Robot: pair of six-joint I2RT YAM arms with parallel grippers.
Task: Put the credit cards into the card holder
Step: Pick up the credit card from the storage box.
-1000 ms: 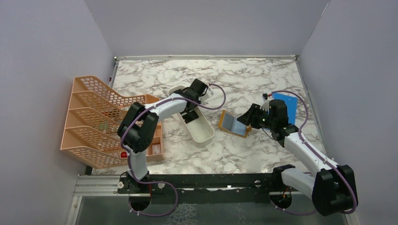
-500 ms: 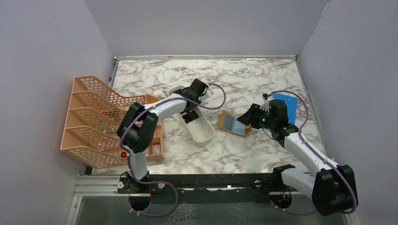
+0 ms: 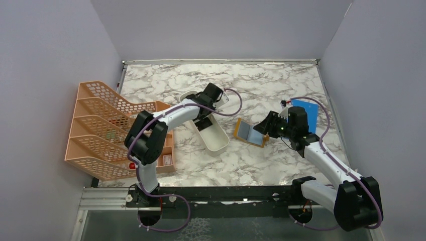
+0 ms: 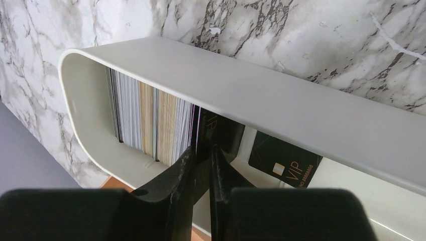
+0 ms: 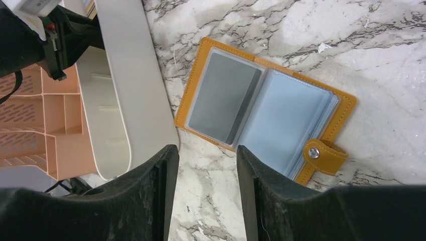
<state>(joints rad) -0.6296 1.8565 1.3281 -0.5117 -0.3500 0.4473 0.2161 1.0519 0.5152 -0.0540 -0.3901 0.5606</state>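
The orange-tan card holder (image 5: 266,113) lies open on the marble, clear pockets up, a grey card in its left pocket; it also shows in the top view (image 3: 249,132). My right gripper (image 5: 203,155) is open and empty, hovering just beside the holder's near edge. My left gripper (image 4: 202,153) reaches into the long white tray (image 4: 301,120) and is shut on the edge of a black credit card (image 4: 221,133). A stack of credit cards (image 4: 150,123) stands on edge at the tray's end. Another black VIP card (image 4: 284,160) lies flat in the tray.
The white tray (image 3: 213,138) lies diagonally mid-table. A peach mesh file rack (image 3: 103,130) stands at the left. A bright blue flat sheet (image 3: 307,113) lies behind my right gripper. Grey walls enclose the table on three sides.
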